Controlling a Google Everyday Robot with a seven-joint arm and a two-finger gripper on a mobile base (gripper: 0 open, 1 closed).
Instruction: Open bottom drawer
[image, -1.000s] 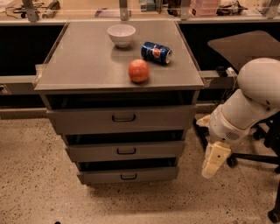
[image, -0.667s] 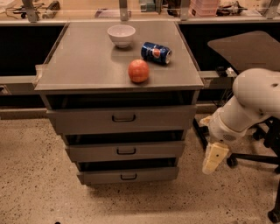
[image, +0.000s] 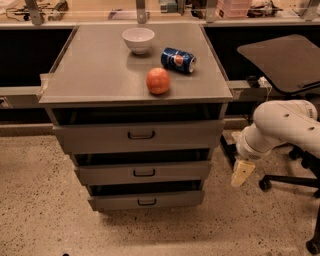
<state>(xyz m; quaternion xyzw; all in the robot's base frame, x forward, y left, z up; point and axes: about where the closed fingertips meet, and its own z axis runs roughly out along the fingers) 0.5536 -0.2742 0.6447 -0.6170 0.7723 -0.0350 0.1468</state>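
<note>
The bottom drawer (image: 146, 200) is the lowest and narrowest grey front of the cabinet, with a small dark pull handle (image: 147, 202) at its centre. It sits nearly flush under the middle drawer (image: 144, 172). My gripper (image: 242, 173) hangs from the white arm (image: 280, 127) to the right of the cabinet, at about the height of the middle drawer and apart from it. It holds nothing.
On the cabinet top (image: 95, 70) stand a white bowl (image: 138, 39), a blue can (image: 178, 60) lying on its side and a red apple (image: 158, 81). A dark office chair (image: 282, 60) with a wheeled base stands at the right. The floor is speckled.
The arm has moved a little to the left and its elbow has dropped lower. The drawers have not moved.
</note>
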